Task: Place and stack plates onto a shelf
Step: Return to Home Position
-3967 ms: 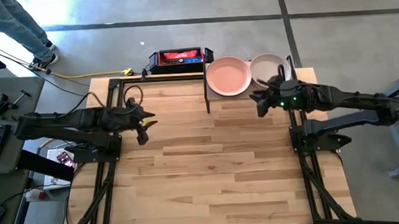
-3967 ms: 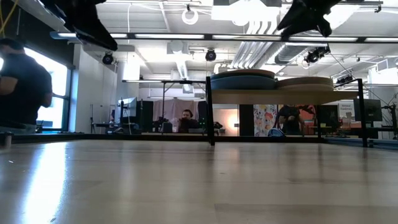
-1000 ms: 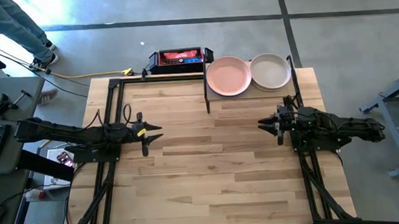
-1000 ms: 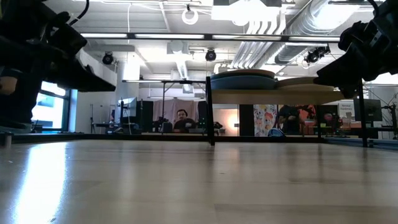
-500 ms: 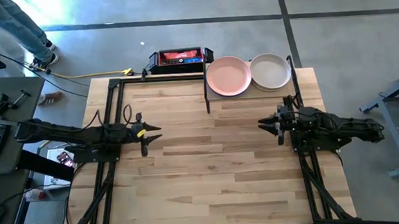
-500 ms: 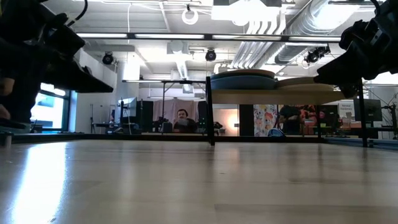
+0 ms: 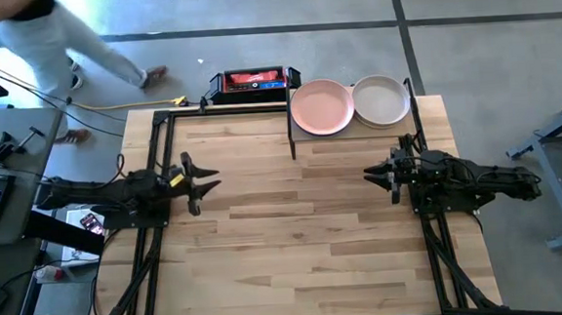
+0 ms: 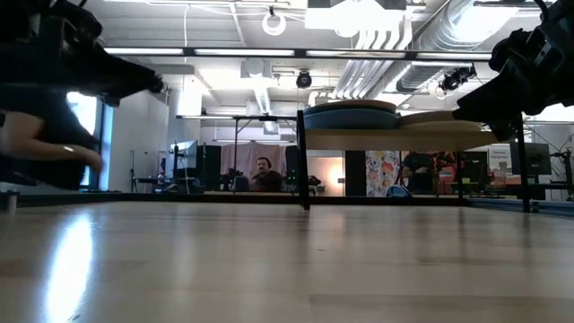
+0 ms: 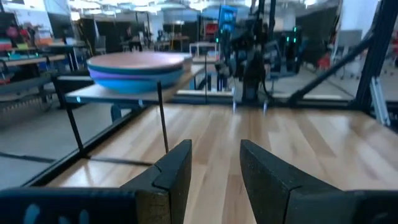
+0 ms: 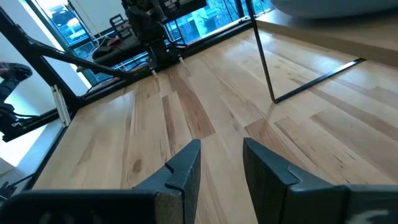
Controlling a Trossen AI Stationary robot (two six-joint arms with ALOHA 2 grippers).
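The shelf (image 7: 354,134) at the bench's (image 7: 296,244) far edge carries two plate stacks side by side, topped by a pink plate (image 7: 321,107) and a cream plate (image 7: 381,101). The left end effector (image 7: 211,180) and right end effector (image 7: 368,177) hover at opposite bench sides, fingers apart, holding nothing.

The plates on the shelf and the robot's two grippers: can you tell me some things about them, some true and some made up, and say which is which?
1. The shelf holds two stacks side by side. True.
2. The stack nearer the left arm has a blue plate on top. False: the pink plate is on top, and the blue plate lies under it.
3. The right gripper is holding a plate. False: it is open and empty, above the table in front of the shelf.
4. The left gripper is open with nothing in it. True.
5. The cream plate tops the other stack. True.
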